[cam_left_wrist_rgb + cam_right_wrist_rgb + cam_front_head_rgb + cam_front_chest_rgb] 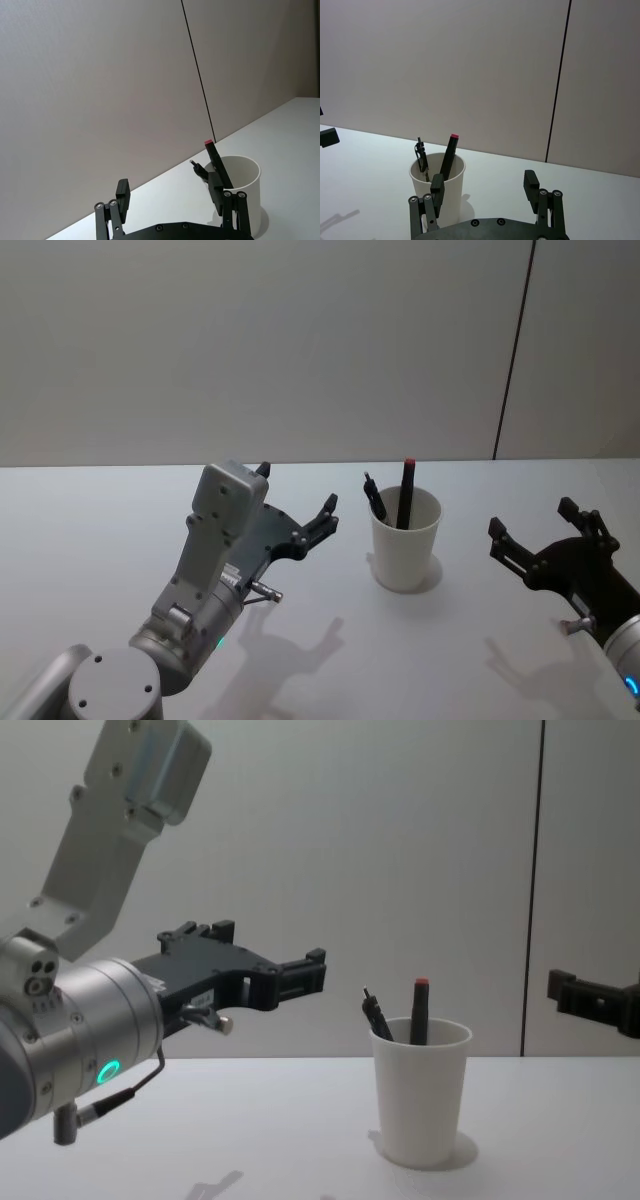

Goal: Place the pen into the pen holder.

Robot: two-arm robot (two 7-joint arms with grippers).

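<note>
A smooth white table [120, 540] runs back to the wall. One tapered white paper cup [405, 550] stands upright on it.

Four views sharing pen holder [405, 545]

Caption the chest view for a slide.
Two pens stand in the white pen holder; left pincer open and empty beside it, above the table.

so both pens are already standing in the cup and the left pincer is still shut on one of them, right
Not quite. Both pens do stand in the white cup, but the left pincer is open and holds nothing, up above the table beside the cup, as the head view shows. The right pincer is open too.
</note>
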